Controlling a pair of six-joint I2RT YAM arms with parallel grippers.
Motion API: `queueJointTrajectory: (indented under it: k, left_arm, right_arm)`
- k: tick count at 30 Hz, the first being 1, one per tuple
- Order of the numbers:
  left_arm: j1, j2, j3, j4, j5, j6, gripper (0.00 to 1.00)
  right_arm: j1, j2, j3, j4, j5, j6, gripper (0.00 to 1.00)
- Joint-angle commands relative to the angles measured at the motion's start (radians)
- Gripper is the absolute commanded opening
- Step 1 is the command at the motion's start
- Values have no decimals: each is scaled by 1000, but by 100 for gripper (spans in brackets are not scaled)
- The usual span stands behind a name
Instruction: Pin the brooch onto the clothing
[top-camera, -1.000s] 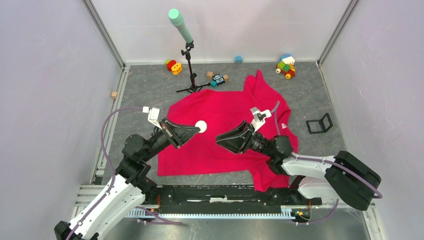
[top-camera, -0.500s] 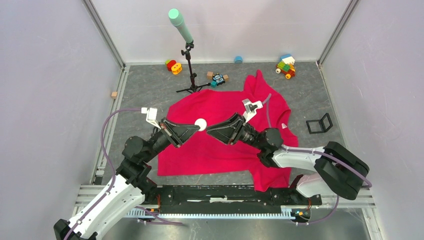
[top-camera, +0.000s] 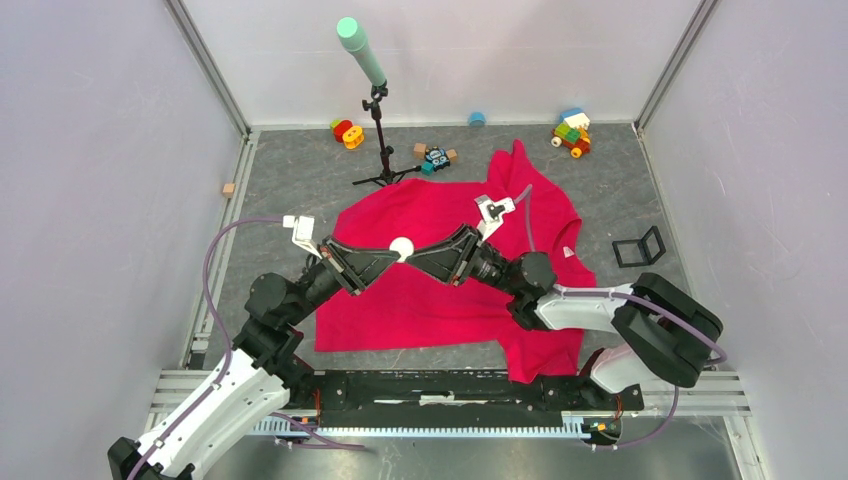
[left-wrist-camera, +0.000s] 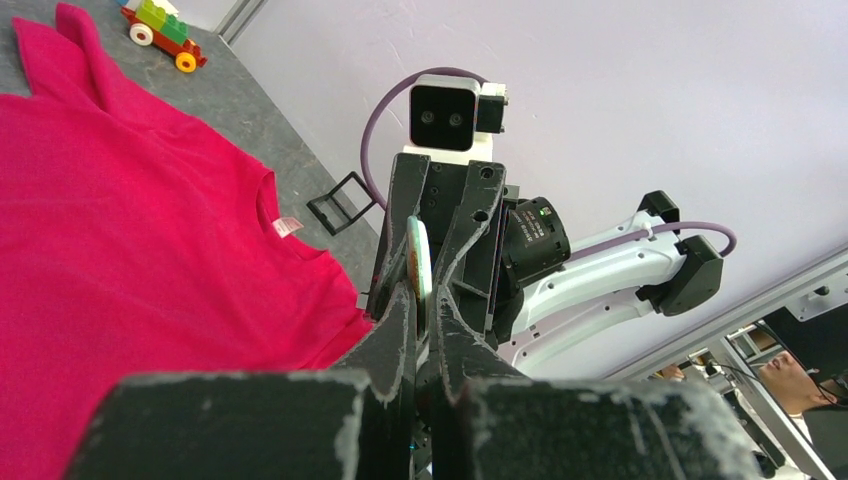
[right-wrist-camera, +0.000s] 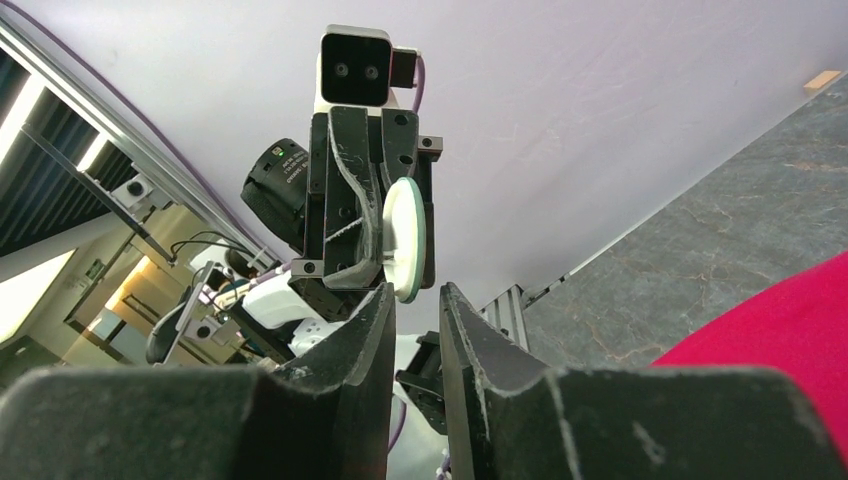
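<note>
**Hand-over above the clothing.** The left fingers (left-wrist-camera: 393, 330) are pressed shut on the edge of the brooch (left-wrist-camera: 418, 262), holding it about level. In the top external view its pale back faces that camera. The right fingers (right-wrist-camera: 362, 330) stand narrowly apart with their tips at the disc, and in the left wrist view they appear to flank it on either side. Whether they already touch it cannot be told.

**Change.** A second earlier the right fingers sit wider and well apart from the brooch, over the collar side of the clothing (top-camera: 440, 300). Now their tips meet the left tips over the middle of the clothing, and their gap is smaller. The left fingers and the brooch remain where they are, raised above the fabric rather than lying on it.

**Meaning for the task.** The approach appears complete and the right fingers are judged to be about to take the brooch over from the left. No pin has entered the cloth yet. The clothing lies spread flat on the surface (top-camera: 300, 190), its collar label towards the right arm.
</note>
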Motion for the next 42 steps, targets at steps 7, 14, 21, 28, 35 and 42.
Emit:
queueJointTrajectory:
  k: [7, 14, 21, 28, 35, 42]
  left_arm:
    - [-9, -3, -13, 49, 9, -23, 2]
    - [-11, 5, 6, 8, 17, -1, 20]
    - [-7, 43, 214, -425, 20, 243, 100]
    - [-6, 227, 399, -714, 211, 503, 100]
    - [-37, 395, 460, -871, 314, 702, 100]
    - [-122, 413, 422, -833, 354, 706, 99]
  right_arm:
    - [4, 31, 73, 81, -8, 15, 22]
    - [0, 0, 58, 24, -18, -31, 0]
    - [-91, -137, 9, -232, -170, -173, 0]
    - [-113, -275, 186, -1127, -256, -705, 0]
    - [-112, -276, 271, -1484, -457, -928, 0]
    - [-110, -264, 302, -1578, -642, -1009, 0]
